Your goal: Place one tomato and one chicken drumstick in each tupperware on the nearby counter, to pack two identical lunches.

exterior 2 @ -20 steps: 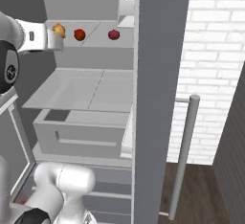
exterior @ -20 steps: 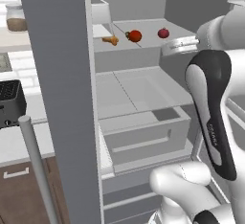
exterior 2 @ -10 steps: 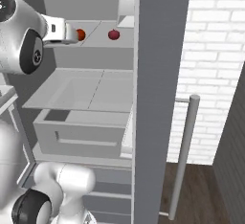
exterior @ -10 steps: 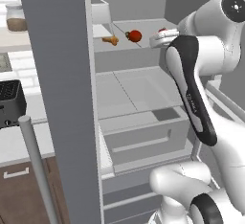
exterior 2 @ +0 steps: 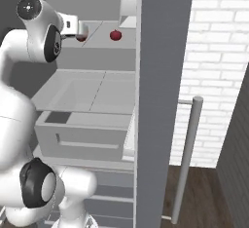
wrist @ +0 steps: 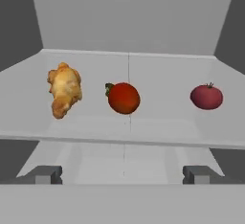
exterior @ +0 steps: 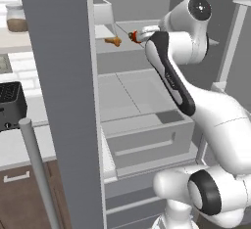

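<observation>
Here the pincer (wrist: 122,174) hangs wide open, gripping nothing, before the fridge shelf (wrist: 158,122). Drumstick (wrist: 64,90) lies left, bright tomato (wrist: 123,97) mid-shelf, darker tomato (wrist: 206,96) right.

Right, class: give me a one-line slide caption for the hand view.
Open gripper faces a fridge shelf holding a drumstick, a red tomato and a crimson tomato.

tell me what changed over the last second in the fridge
The arm swung its upper joints across toward the fridge shelf, bringing the open pincer up to the shelf and facing the bright red tomato. Nothing was taken hold of. The chicken drumstick, both tomatoes including the darker tomato, and the drawer below stayed where they were.
</observation>
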Tool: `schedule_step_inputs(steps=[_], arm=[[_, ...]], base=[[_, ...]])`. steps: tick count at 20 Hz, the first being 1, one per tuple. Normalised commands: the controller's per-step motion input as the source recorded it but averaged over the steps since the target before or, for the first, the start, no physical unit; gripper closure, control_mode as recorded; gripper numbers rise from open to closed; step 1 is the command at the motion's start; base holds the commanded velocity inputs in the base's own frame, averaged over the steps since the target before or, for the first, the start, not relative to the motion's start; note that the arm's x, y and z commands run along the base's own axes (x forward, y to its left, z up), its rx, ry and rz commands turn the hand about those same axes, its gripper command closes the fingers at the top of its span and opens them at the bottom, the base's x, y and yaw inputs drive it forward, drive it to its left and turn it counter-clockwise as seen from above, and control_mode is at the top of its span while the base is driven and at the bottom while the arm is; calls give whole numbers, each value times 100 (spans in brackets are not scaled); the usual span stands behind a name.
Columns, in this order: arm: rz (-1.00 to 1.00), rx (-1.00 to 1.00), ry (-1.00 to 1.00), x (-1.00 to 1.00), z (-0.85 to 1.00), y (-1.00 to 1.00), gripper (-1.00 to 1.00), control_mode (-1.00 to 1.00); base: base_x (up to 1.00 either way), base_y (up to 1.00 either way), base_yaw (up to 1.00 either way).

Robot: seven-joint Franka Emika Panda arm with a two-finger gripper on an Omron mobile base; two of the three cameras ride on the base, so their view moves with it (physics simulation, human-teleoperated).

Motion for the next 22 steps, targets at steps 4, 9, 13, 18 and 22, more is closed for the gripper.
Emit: schedule_step_inputs(steps=[4,9,13,18,22], arm=[[0,0,3,92,0,7,-100,-100],[0,0,5,70,-18,0,-100,-100],[0,0,4,57,-19,5,-100,-100],[0,0,3,53,-8,18,-100,-100],[0,0,7,35,-24,6,-100,-100]], base=[[0,0,0],[0,0,0],[0,0,0],[0,0,0],[0,0,0]])
